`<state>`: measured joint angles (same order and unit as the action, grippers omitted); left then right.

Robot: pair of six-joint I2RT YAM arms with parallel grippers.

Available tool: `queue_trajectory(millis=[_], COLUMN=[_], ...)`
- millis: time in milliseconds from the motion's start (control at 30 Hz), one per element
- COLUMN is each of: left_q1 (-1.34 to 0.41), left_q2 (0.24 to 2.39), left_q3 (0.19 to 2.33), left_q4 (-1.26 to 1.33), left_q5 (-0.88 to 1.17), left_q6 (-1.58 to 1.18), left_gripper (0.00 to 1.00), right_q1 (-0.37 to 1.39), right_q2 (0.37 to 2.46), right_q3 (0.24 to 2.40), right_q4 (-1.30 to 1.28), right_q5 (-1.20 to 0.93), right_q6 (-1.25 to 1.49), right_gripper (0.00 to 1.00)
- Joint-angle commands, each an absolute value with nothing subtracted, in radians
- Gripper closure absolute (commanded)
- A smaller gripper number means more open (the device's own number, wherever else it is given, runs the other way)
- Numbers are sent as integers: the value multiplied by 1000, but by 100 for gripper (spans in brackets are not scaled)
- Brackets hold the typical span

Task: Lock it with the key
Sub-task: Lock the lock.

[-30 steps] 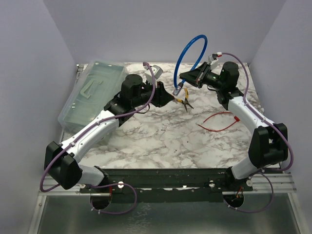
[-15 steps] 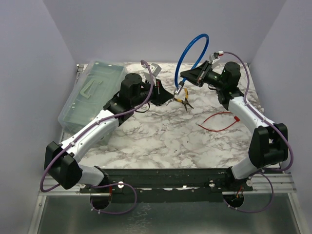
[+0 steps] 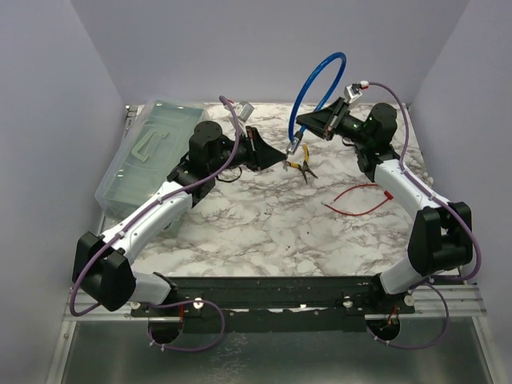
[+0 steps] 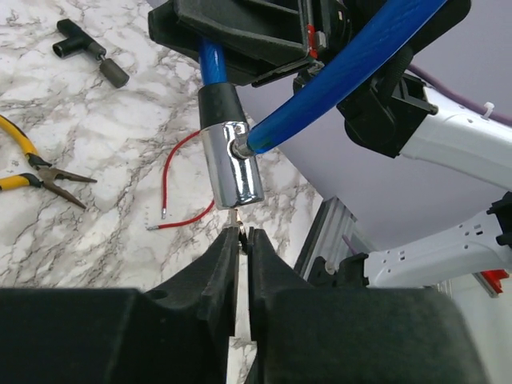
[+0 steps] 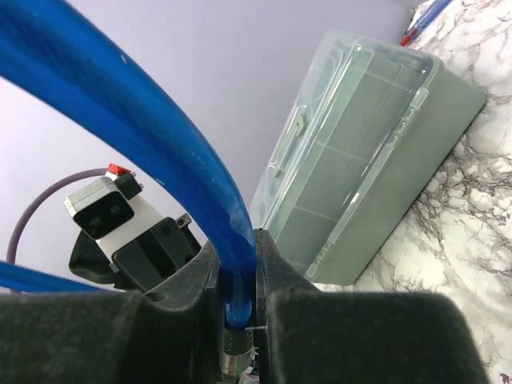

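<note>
Hanging over the far middle of the table (image 3: 264,228), the lock (image 4: 230,164) looks hard and slick, its stiff, springy cable (image 5: 160,136) clamped in the right gripper (image 5: 238,268), so the left gripper (image 4: 242,238), pinched on the thin key (image 4: 238,228), likely needs a firm hold.

White, grey-veined marble-pattern bench (image 3: 264,232), enclosed left, rear and right by plain pale lavender walls (image 3: 240,48); aluminium rail (image 3: 472,298) along near edge, grey metal sheet (image 3: 272,360) below; lighting even, diffuse.
</note>
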<state>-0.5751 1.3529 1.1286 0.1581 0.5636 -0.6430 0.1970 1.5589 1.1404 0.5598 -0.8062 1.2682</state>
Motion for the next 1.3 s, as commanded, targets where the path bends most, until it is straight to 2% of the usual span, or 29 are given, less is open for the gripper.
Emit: queue_trajectory(millis=[0,133,300,433,767,1033,1267], left_q1=[-575,-574,-579,-590,-603,-603,-603], left_q2=[1294,1282,1305,1333,1377,1388,1402], left_q3=[1123,1149,1187,1213,1224,1216,1201], left_q4=[225,149,57,39,26,34,58], left_q5=[590,549,501,482,523,548,580], left_q6=[-607,-501,-421,-397,-444,-499,-573], left_gripper=[78,62,48,45,50,66,72], right_q1=[192,189,188,187,188,188,188], right_q2=[1526,1525,1526,1528,1526,1528,1523], right_q3=[1128,1127,1126,1130,1133,1138,1132], right_q4=[611,583,572,572,581,616,633], right_q5=[-816,-808,-804,-808,-814,-824,-827], right_q6=[1272,1256,1251,1250,1250,1264,1270], right_gripper=[99,99,99,99,99,99,99])
